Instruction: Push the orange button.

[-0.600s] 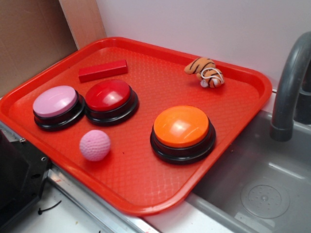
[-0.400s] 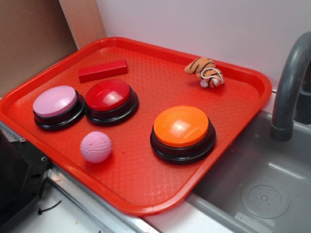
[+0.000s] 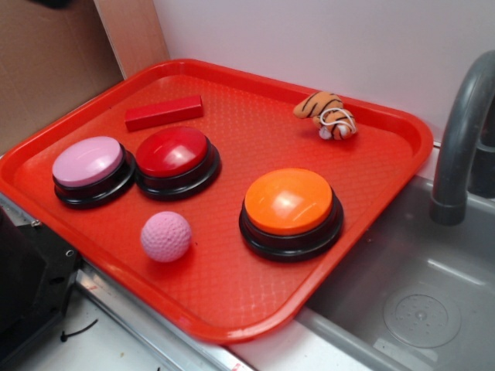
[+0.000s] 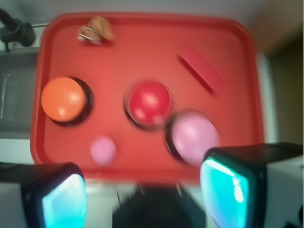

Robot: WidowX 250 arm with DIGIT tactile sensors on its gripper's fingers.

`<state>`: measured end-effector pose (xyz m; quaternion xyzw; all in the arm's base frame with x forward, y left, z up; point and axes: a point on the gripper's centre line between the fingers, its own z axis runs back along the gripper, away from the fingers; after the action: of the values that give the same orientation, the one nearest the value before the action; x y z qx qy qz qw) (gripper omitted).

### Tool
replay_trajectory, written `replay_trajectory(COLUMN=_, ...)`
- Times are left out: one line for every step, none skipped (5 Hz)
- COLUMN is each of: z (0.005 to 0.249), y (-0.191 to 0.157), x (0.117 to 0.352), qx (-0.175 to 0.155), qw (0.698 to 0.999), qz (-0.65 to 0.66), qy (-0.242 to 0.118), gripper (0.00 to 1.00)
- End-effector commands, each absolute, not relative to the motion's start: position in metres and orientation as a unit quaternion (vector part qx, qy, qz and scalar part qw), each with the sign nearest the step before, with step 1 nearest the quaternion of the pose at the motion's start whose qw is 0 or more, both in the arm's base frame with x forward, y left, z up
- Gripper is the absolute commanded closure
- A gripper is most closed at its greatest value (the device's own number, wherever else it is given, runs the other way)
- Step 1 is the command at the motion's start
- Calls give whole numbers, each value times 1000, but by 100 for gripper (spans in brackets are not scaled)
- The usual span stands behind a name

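The orange button (image 3: 289, 201) sits on the red tray (image 3: 232, 301), toward the tray's 4 o'clock part in the exterior view, untouched. A pink ball (image 3: 165, 236) lies at its 9 o'clock, apart from it. A dark red button (image 3: 173, 151) and a pink button (image 3: 87, 161) stand side by side at its 10 o'clock. In the blurred wrist view, the gripper (image 4: 142, 194) hangs spread wide, holding nothing, off the tray's near edge.

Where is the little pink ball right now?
In the exterior view the pink ball sits on the red tray near its front edge, just left of the orange button and below the dark red button.
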<state>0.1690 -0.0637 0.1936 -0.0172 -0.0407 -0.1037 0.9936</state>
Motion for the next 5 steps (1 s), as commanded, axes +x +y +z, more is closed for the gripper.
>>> replay_trajectory(z=157, y=-142, x=199, qx=-27, qw=966, qz=-248, qy=-72, gripper=0)
replay_trajectory(z=129, y=-150, x=209, qx=-22, qw=957, qz=-284, qy=-59, gripper=0)
replay_trajectory(z=97, y=-150, x=211, qx=-47, qw=951, qz=-301, qy=-60, gripper=0)
replay_trajectory(z=77, y=-150, x=214, qx=-55, qw=948, qz=-310, qy=-45, gripper=0)
replay_trajectory(z=58, y=-153, x=217, qx=-42, qw=944, qz=-327, qy=-18, gripper=0)
